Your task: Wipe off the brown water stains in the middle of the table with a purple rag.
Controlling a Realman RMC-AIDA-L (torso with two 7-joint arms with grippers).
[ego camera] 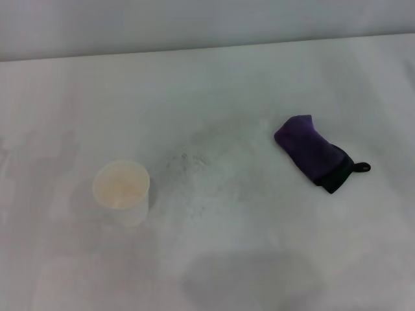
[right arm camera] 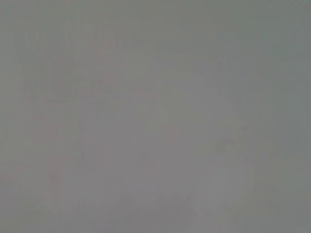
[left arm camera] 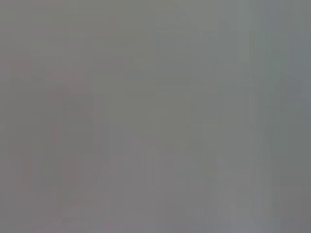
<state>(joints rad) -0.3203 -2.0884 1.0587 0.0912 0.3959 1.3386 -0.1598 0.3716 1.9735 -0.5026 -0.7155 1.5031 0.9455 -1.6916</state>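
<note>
1. Nearest the head camera, the table shows a soft grey shadow patch on its front middle, with bare white surface on both sides of it.
2. Left of centre stands a paper cup, upright, mouth open upward, with a pale tan tint inside.
3. Between the cup and the cloth, the middle of the table carries faint greyish speckled smudges; no distinct tan-brown puddle can be made out there, so I cannot place the brown water stains.
4. On the right side lies the purple rag, flat on the table and well apart from the cup. Its long axis runs diagonally: the purple end points toward the far centre, while the black-edged end with its small black loop points toward the near right.
5. Open tabletop surrounds the rag on every side; the table's far edge meets a grey wall well behind it.
6. Both wrist views show only featureless grey.
7. Neither the left nor the right gripper appears in any view, so I cannot tell how their fingers stand.
</note>
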